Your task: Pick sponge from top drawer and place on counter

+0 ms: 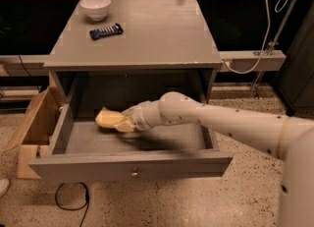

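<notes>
**Gripper at the sponge, low in the open top drawer**

The gripper (126,124) sits low inside the top drawer (132,166), in its left half, and its tip meets the right end of the sponge (108,118). It has just closed on the sponge. The sponge lies just to the left of the gripper and touches it. It is near the drawer's left wall and somewhat toward the back. Whether it lies flat on the drawer floor or is slightly raised cannot be made out.

The step in hand looks like securing the grasp before the lift. The sponge is soft, so a hold on its end alone would probably let it sag or pivot. A hold further in, across its body, with a firm squeeze, seems the safer choice.

The counter surface (157,34) overhangs the rear of the drawer. The way out is therefore likely forward first, toward the front panel, and only then upward past the counter's edge. The arm (221,123) reaches in from the right over the drawer's right wall, so it should stay above that wall as it draws back.

On the counter surface, a white bowl (95,7) and a dark handset (106,31) occupy the back left. A set-down in the middle or on the right would keep the sponge apart from both.
</notes>
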Action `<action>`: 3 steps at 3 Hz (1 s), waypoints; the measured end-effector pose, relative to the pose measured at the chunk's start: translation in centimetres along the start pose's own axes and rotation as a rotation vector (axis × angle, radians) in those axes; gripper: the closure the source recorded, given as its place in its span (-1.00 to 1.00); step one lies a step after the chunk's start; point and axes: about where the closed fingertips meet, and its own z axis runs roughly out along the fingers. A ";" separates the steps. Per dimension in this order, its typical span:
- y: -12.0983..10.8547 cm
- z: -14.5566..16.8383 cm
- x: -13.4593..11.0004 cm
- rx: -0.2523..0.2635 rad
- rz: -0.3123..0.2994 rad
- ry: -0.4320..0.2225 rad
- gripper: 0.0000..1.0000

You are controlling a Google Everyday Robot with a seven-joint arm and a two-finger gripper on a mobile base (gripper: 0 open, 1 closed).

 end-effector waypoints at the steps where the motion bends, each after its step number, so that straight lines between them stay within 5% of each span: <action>1: 2.4 -7.9 -2.7 -0.079 -0.096 -0.122 1.00; 3: -0.4 -24.6 -4.5 0.043 -0.219 -0.094 1.00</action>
